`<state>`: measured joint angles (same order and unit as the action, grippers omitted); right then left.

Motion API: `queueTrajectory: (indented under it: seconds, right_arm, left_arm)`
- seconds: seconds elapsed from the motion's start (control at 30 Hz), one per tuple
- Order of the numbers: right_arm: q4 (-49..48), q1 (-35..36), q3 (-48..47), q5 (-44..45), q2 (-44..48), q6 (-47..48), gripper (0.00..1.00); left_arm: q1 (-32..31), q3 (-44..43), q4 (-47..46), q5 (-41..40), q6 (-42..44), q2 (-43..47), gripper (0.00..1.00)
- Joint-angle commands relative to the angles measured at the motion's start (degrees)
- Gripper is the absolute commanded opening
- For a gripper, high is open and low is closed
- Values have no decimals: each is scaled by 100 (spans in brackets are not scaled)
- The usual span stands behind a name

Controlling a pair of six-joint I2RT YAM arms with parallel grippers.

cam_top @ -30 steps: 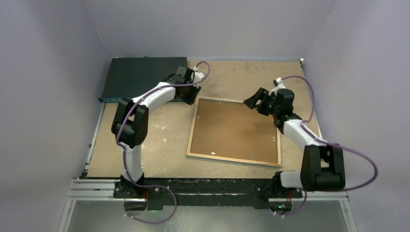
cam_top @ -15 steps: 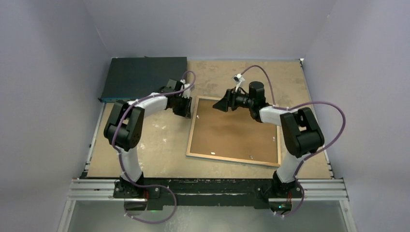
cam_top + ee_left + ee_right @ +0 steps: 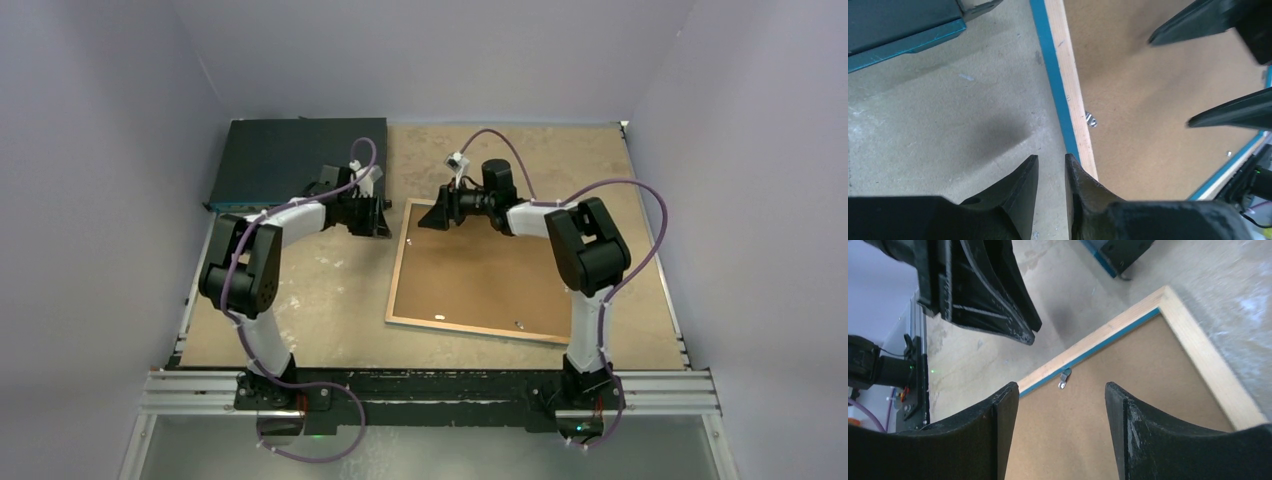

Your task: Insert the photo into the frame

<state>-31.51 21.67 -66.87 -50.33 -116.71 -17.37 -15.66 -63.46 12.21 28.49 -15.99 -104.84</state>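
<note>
on the table (image 3: 330,290) the frame (image 3: 480,331) lies face down, pale wood rim up, with a thin blue edge showing along its side. a brown backing board (image 3: 490,270) sits in it under small metal clips (image 3: 1064,377). the photo shows in no view, so its place cannot be told. the frame looks light, stiff and thin, with little to catch while it lies flat. the raised rim at an edge or corner seems the best hold. over the frame's far left corner hangs the right gripper (image 3: 425,217), fingers apart and empty. just off the frame's left edge sits the left gripper (image 3: 383,217), fingers nearly together with a slim empty gap. beyond that corner lies a dark box (image 3: 295,160).
</note>
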Motion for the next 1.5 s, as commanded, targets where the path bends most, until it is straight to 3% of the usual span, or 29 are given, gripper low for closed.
queueTrajectory:
  seconds: [0.0, 0.37, 0.9, 1.47]
  right_arm:
    - [394, 219, -207, -39, 19, 495, 66]
    - [523, 496, -123, 166, -109, 754, 65]
    - [391, 718, -154, 225, -384, 597, 62]
    - [234, 759, -62, 114, -501, 438, 60]
  left_arm:
    - [29, 127, -354, 756, -180, 215, 26]
    - [-58, 130, -323, 636, -136, -133, 26]
    - [-118, 115, -437, 886, -170, -424, 17]
    - [-256, 17, -351, 1029, 56, -394, 19]
